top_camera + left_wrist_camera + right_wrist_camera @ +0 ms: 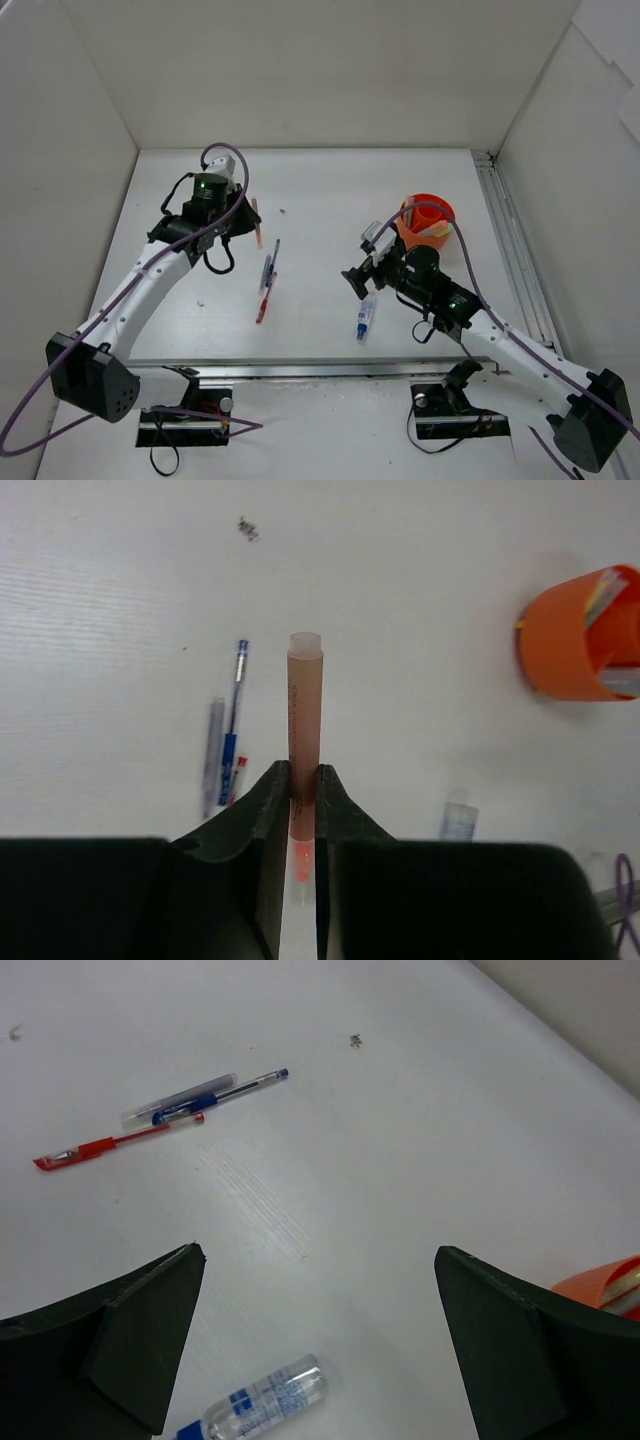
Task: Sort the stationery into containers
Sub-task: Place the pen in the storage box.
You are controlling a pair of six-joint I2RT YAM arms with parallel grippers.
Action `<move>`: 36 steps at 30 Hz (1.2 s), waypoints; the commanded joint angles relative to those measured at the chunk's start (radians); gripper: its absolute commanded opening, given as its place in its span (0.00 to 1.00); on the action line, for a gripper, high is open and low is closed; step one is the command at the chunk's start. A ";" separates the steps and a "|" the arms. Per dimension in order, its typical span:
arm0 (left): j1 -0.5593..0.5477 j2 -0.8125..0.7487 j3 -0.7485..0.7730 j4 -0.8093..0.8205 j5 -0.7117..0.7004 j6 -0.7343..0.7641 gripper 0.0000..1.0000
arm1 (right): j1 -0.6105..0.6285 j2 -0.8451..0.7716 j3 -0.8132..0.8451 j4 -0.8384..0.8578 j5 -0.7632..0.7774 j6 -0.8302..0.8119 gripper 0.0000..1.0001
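Note:
My left gripper [303, 776] is shut on an orange marker [304, 705], which sticks out ahead of the fingers; it also shows in the top view [257, 224]. A blue pen [234, 725], a grey pen [212, 750] and a red pen [239, 770] lie close together on the table [320, 190], just on the near side of it. My right gripper [318, 1258] is open and empty above the table. A clear blue-capped tube [268, 1400] lies below it. The orange cup [420, 212] stands behind the right gripper with several items inside.
White walls enclose the table on three sides. A metal rail [510, 250] runs along the right edge. A small speck of debris [247, 527] lies at the far side. The cup's rim shows at the right wrist view's edge [605, 1285].

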 commanded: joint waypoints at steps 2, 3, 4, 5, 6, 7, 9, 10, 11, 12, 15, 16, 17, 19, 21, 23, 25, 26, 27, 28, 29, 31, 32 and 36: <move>-0.066 -0.084 -0.059 0.167 -0.037 -0.160 0.00 | 0.034 0.076 0.023 0.235 0.086 0.146 0.98; -0.098 -0.106 -0.073 0.186 -0.059 -0.201 0.00 | 0.035 0.103 0.044 0.227 0.086 0.206 0.98; -0.109 -0.116 -0.090 0.209 -0.094 -0.227 0.00 | 0.034 0.127 0.093 0.221 0.068 0.269 0.98; -0.120 -0.123 -0.099 0.217 -0.102 -0.261 0.00 | 0.034 0.179 0.113 0.223 0.034 0.349 0.98; -0.141 -0.137 -0.123 0.241 -0.149 -0.326 0.00 | 0.035 0.207 0.126 0.256 -0.013 0.383 0.98; -0.152 -0.140 -0.137 0.249 -0.198 -0.368 0.00 | 0.040 0.253 0.138 0.287 -0.079 0.420 0.98; -0.175 -0.151 -0.168 0.276 -0.228 -0.443 0.00 | 0.053 0.287 0.140 0.362 -0.114 0.478 0.98; -0.200 -0.153 -0.185 0.270 -0.275 -0.526 0.00 | 0.073 0.316 0.152 0.368 -0.108 0.489 0.98; -0.214 -0.154 -0.191 0.269 -0.300 -0.558 0.00 | 0.080 0.328 0.161 0.371 -0.103 0.492 0.98; -0.229 -0.156 -0.196 0.257 -0.324 -0.584 0.00 | 0.090 0.337 0.169 0.370 -0.091 0.497 0.98; -0.295 -0.170 -0.194 0.209 -0.474 -0.693 0.00 | 0.110 0.364 0.179 0.368 -0.063 0.498 0.98; -0.328 -0.174 -0.194 0.194 -0.502 -0.722 0.00 | 0.118 0.373 0.181 0.368 -0.052 0.497 0.98; -0.344 -0.183 -0.196 0.186 -0.524 -0.771 0.00 | 0.118 0.376 0.182 0.368 -0.039 0.495 0.98; -0.381 -0.191 -0.199 0.148 -0.576 -0.860 0.00 | 0.147 0.400 0.205 0.342 -0.006 0.443 0.96; -0.401 -0.193 -0.209 0.145 -0.601 -0.902 0.00 | 0.179 0.438 0.238 0.304 0.046 0.393 0.96; -0.421 -0.194 -0.206 0.148 -0.619 -0.924 0.00 | 0.201 0.459 0.254 0.301 0.079 0.374 0.95; -0.435 -0.188 -0.193 0.120 -0.642 -0.934 0.00 | 0.225 0.469 0.258 0.307 0.086 0.351 0.94; -0.445 -0.190 -0.182 0.097 -0.645 -0.948 0.00 | 0.225 0.472 0.261 0.321 0.090 0.351 0.94; -0.445 -0.191 -0.182 0.094 -0.651 -0.950 0.00 | 0.228 0.472 0.261 0.325 0.089 0.333 0.94; -0.445 -0.196 -0.183 0.092 -0.654 -0.953 0.00 | 0.228 0.472 0.262 0.334 0.087 0.330 0.93; -0.456 -0.199 -0.188 0.086 -0.662 -0.968 0.00 | 0.233 0.476 0.262 0.354 0.083 0.326 0.88; -0.465 -0.206 -0.197 0.086 -0.671 -0.980 0.00 | 0.236 0.473 0.264 0.373 0.080 0.314 0.83; -0.465 -0.208 -0.203 0.083 -0.673 -0.990 0.00 | 0.238 0.472 0.259 0.396 0.068 0.310 0.74; -0.465 -0.219 -0.216 0.086 -0.665 -0.993 0.00 | 0.245 0.485 0.262 0.425 0.057 0.291 0.56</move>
